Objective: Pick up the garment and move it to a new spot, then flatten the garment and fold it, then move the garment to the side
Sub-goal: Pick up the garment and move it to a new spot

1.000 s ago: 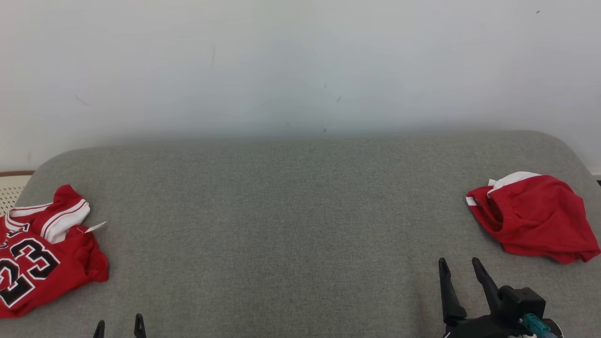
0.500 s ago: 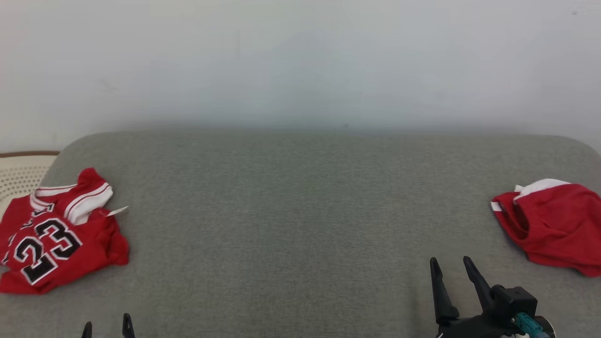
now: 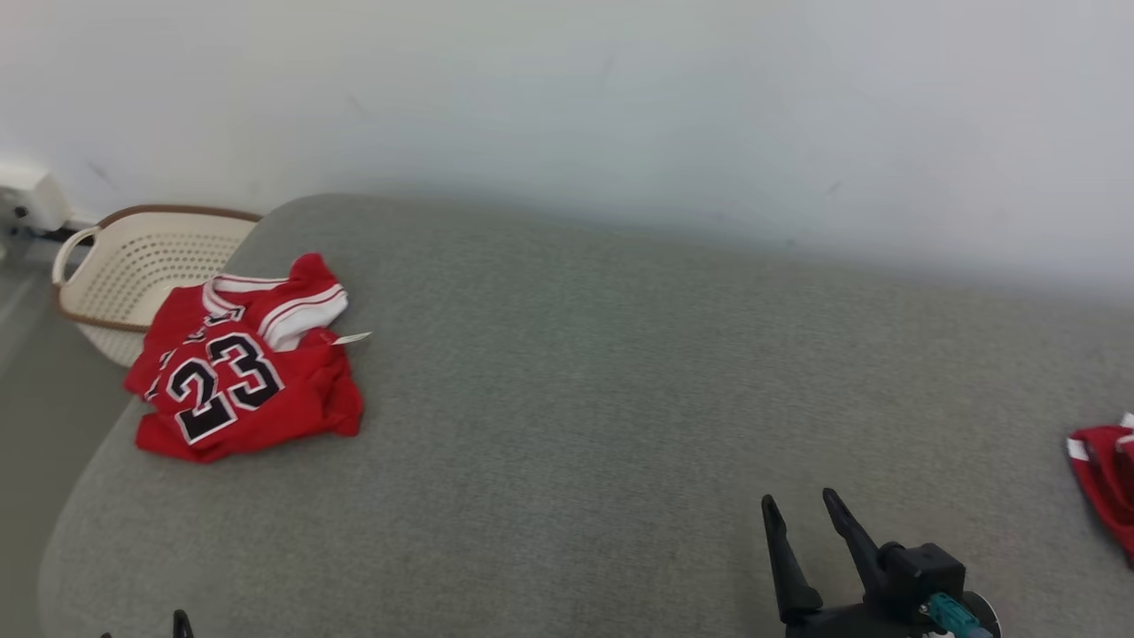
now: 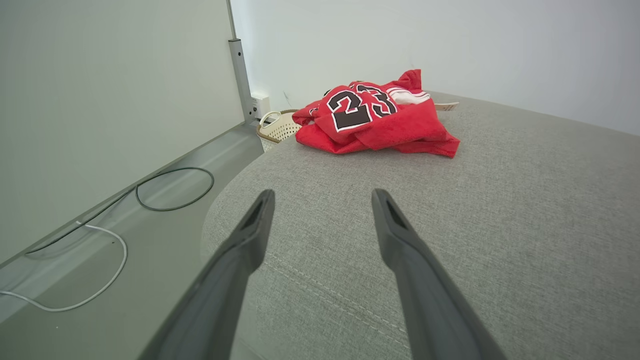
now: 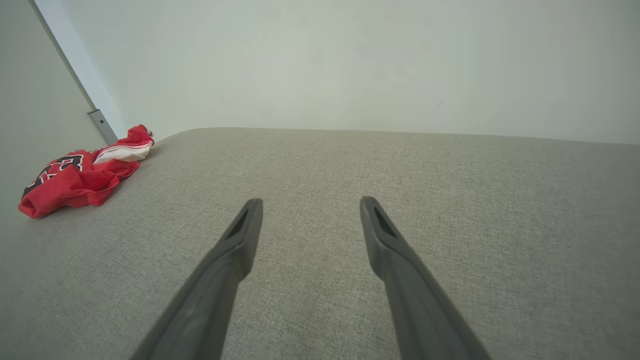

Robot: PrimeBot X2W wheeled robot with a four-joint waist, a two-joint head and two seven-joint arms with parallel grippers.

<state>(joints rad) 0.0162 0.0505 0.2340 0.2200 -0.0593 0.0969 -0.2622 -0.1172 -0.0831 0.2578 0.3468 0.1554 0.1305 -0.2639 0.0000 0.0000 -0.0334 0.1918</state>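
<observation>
The garment is a red jersey with a black "23" and a white striped sleeve, lying crumpled near the left end of the grey cushioned surface. In the left wrist view the garment lies ahead of my left gripper, which is open and empty, well short of the cloth. One left fingertip peeks in at the head view's bottom edge. My right gripper stands open and empty at the lower right, far from the jersey. From the right wrist the garment lies far to the left of the open gripper.
A cream perforated basket stands on the floor just behind the surface's left end. Another red and white cloth lies at the right edge. Cables run over the floor on the left. A pale wall backs the surface.
The head camera has swung left, so the whole picture slid right and the basket came into view. Neither cloth has moved on the surface. Both grippers remain open.
</observation>
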